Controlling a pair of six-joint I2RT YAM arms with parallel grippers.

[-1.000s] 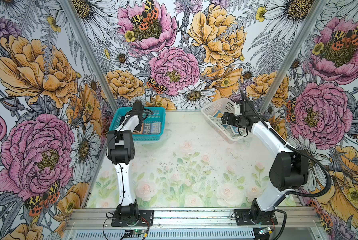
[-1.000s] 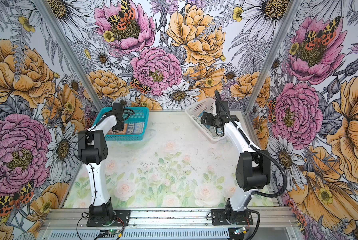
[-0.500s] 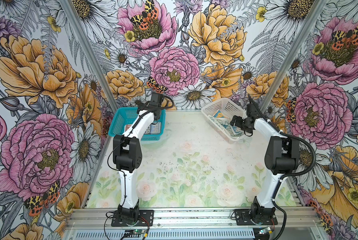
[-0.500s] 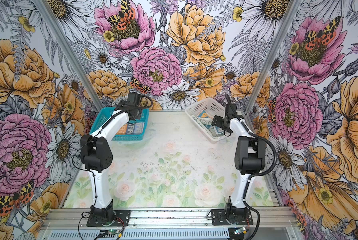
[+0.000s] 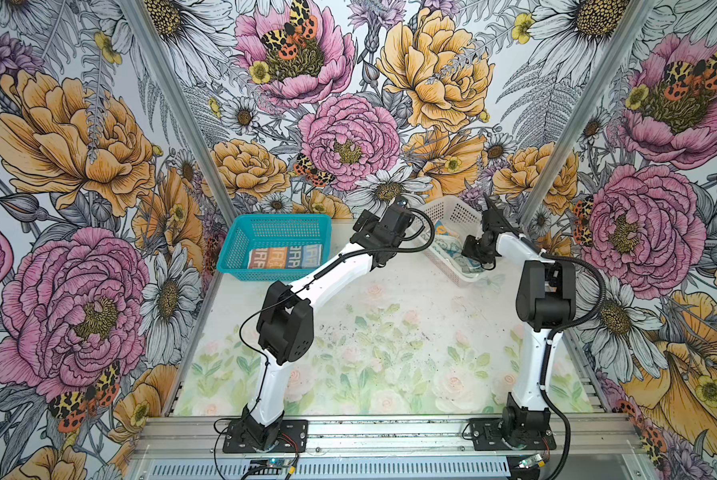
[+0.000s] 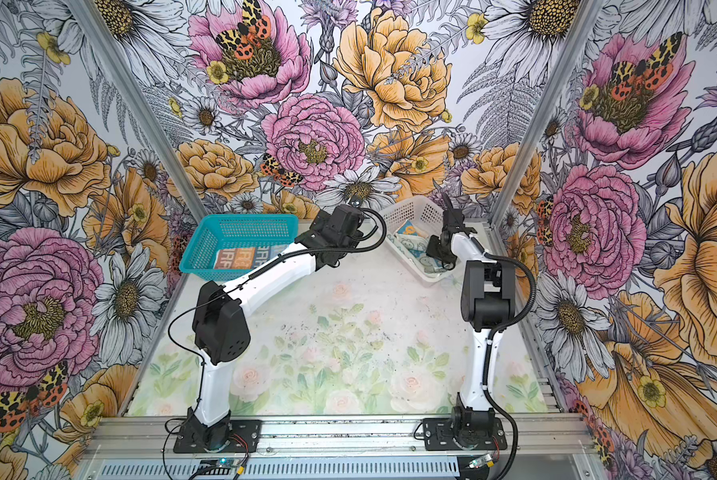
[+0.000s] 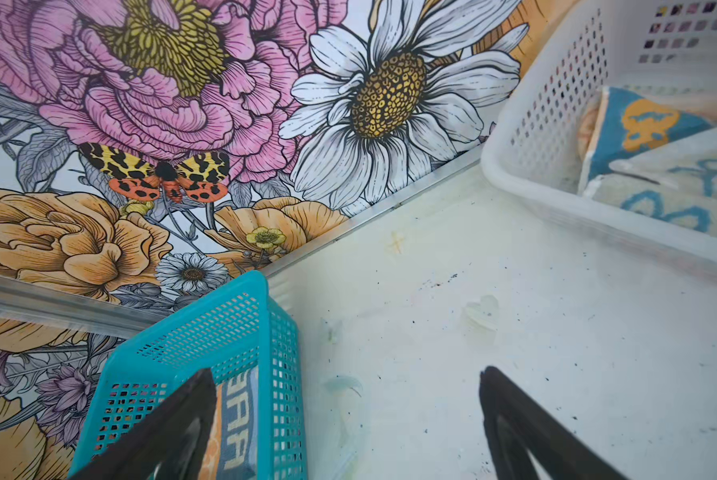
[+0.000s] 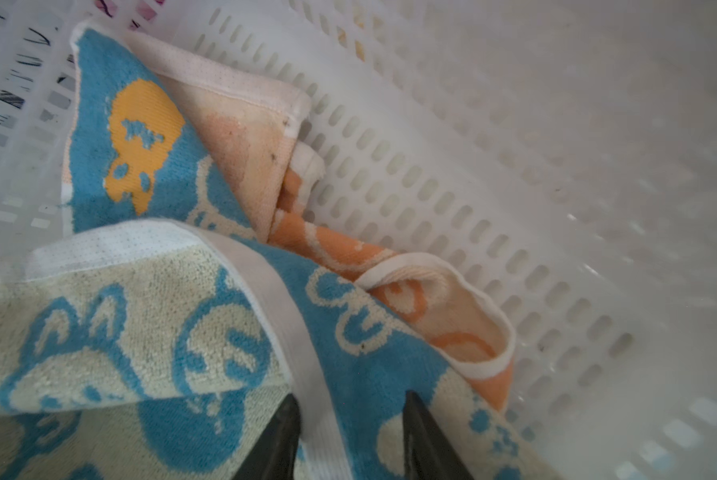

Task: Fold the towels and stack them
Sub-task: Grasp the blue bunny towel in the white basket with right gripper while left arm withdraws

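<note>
While the pale floral table (image 5: 390,332) lies bare across its middle, both arms reach toward its far edge: the left arm (image 5: 331,274) slants over to the gap between the two baskets, and the right arm (image 5: 531,361) bends down into the basket in the far right corner. At the far left stands the teal basket (image 5: 240,241), seen in both top views, and on its floor the lettered towel (image 5: 284,257) lies flat, showing a row of red, orange and blue blocks. Set at an angle, the white basket (image 5: 452,210) holds the other two towels, crumpled together against one wall. The teal bunny towel (image 8: 120,332) lies uppermost, partly turned over so that its cream reverse with blue bunnies shows, and the peach-orange towel (image 8: 452,324) is bunched under and beside it, touching it. In the left wrist view the left gripper (image 7: 347,370) hangs above the bare table between the baskets with its fingers spread wide and nothing between them. Down in the white basket, the right gripper (image 8: 350,395) has its fingers still apart over the white hem of the teal bunny towel.
</note>
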